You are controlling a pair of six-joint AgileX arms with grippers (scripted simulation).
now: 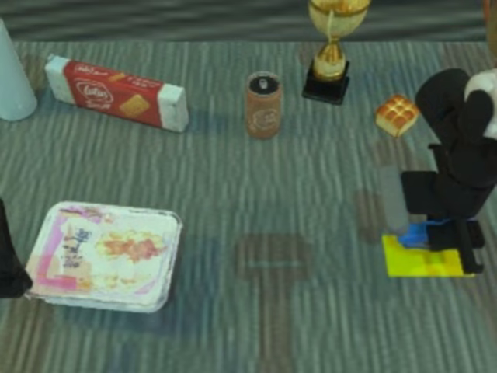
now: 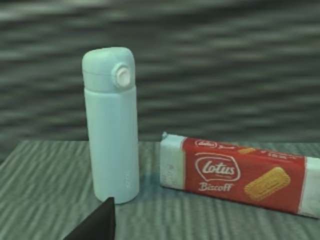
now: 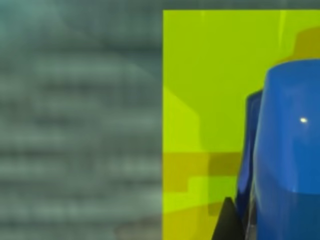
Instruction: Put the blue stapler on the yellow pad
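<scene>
Hovering low at table's right, right gripper (image 1: 450,237) clamps the small bright-blue stapler (image 1: 417,233) directly over the flat yellow rectangular pad (image 1: 419,260), lined up w/ it for set-down. Left gripper (image 1: 9,268) parked at left edge; fingers can't tell.

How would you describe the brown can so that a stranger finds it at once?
Start at the gold trophy at the table's far edge, right of the middle. The can stands upright just left of it, between the trophy and the red biscuit pack. It is the only brown cylinder, with a dark round top.
</scene>
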